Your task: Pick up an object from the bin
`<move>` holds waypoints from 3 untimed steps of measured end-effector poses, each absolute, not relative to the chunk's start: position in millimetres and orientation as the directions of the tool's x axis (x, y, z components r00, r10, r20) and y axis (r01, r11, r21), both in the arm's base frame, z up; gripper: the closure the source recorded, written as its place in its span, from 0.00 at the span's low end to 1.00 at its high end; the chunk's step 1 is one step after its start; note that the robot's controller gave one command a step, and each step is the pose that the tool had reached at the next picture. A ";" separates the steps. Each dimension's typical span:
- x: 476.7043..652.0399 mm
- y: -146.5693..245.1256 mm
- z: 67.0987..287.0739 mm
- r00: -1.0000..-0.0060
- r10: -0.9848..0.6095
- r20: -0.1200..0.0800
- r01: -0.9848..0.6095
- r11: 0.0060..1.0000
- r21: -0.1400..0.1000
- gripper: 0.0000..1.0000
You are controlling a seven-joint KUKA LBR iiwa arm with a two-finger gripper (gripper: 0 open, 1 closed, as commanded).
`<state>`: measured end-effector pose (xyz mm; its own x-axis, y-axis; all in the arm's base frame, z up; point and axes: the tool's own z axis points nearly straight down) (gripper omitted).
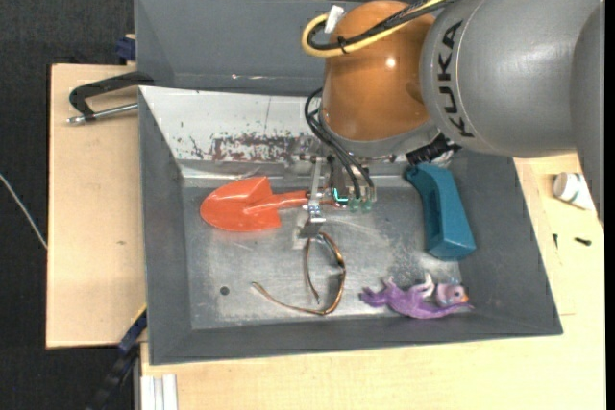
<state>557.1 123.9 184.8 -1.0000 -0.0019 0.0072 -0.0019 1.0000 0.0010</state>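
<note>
My pincer (312, 224) hangs low in the middle of the bin (173, 235), at the handle end of the orange shovel (240, 205). From this angle I cannot tell whether it is apart or together, nor whether it touches the handle.

The shovel lies flat on the floor of the bin. Its handle runs right up to the pincer and its blade points away from my arm. Just below the pincer in the view lies a pair of brown-framed glasses (322, 288), its upper end very near my tip. A blue block (444, 211) sits on the arm's side of the pincer, well apart from it, and a purple toy (418, 298) lies beyond the glasses near the rim.

I judge the shovel to be a light, stiff plastic toy with a smooth, rather slippery skin. The blade is broad and curved and would likely slide out. The handle is narrow and straight, so I would take it there, across its width. I must keep the glasses from being caught along with it.
</note>
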 end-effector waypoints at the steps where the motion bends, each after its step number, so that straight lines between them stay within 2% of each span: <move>1: 558.9 123.4 189.5 -1.000 -0.001 -0.001 -0.001 1.000 0.002 0.00; 2: 553.5 111.7 135.0 -0.999 0.048 -0.007 0.048 0.999 0.003 0.00; 3: 591.7 93.1 74.7 -1.000 0.002 -0.013 0.002 1.000 0.004 0.00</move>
